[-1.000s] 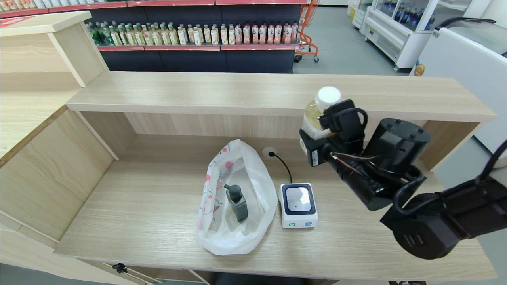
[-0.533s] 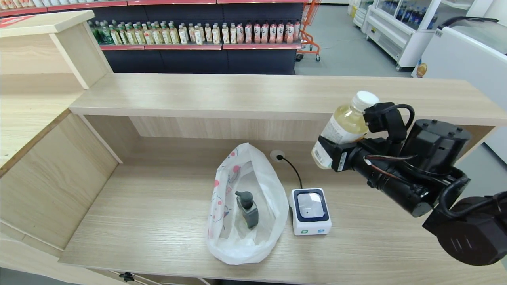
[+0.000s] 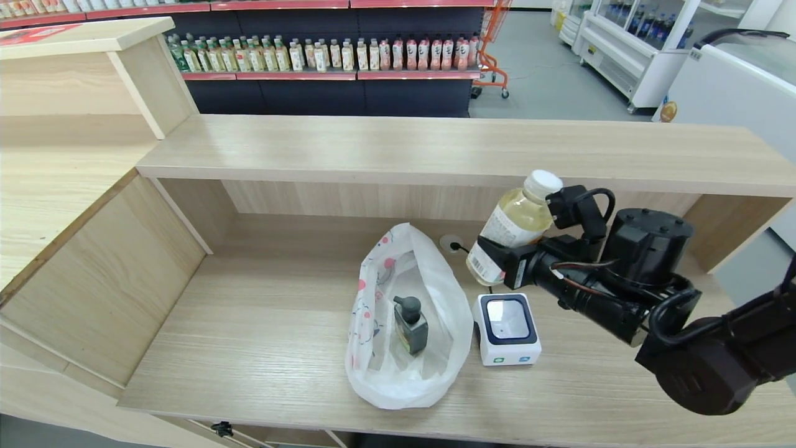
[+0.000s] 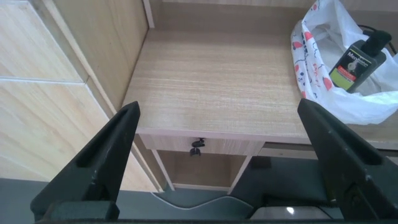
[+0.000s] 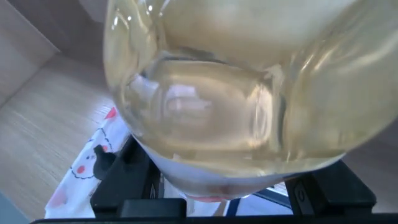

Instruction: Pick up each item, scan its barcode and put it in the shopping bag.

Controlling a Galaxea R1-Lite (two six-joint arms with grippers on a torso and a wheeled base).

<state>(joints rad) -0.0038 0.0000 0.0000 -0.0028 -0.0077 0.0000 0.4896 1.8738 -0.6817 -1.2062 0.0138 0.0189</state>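
Note:
A clear bottle of pale yellow drink (image 3: 519,218) with a white cap is tilted in the air, its barcoded base end hanging just behind and above the white scanner (image 3: 507,320). My right gripper (image 3: 505,254) is shut on its lower half; in the right wrist view the bottle (image 5: 236,93) looms close, with dark fingers (image 5: 134,190) beneath it. The white shopping bag (image 3: 373,367) lies open left of the scanner, with a dark pump bottle (image 3: 410,323) inside. My left gripper (image 4: 217,162) hangs open off the counter's front edge, left of the bag (image 4: 323,93).
The wooden counter (image 3: 261,336) has a raised shelf (image 3: 398,146) behind and a side wall (image 3: 93,280) at the left. A black cable (image 3: 460,247) runs from the scanner to a hole in the counter. Bare counter lies left of the bag.
The bottle went from upright to tilted and came down closer above the scanner in my right gripper. The whole head view shifted, so the camera moved.

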